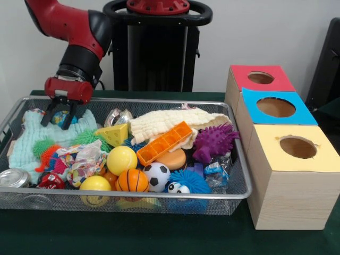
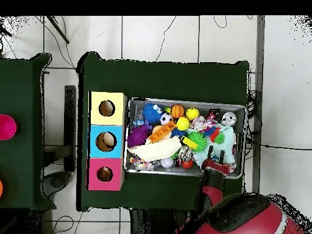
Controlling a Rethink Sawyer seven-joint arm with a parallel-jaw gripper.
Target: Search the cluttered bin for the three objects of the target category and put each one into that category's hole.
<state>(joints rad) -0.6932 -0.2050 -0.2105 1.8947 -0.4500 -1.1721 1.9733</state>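
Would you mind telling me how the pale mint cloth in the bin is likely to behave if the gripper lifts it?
The mint cloth lies crumpled, so it will probably drape limply and stretch out rather than lift whole. It looks light. The spiky green ball resting against it might roll when it moves. The gripper hangs open above it.

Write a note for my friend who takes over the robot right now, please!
Gripper: open, holding nothing, low over the pale blue cloth at one end of the bin.
Bin: full of balls, spiky toys, cans and cloths.
Boxes: red-topped box, blue-topped box and yellow-topped box stand in a row beside the bin.
Done: cannot tell if anything is posted.
Left: pick out the target items and drop each into its hole.
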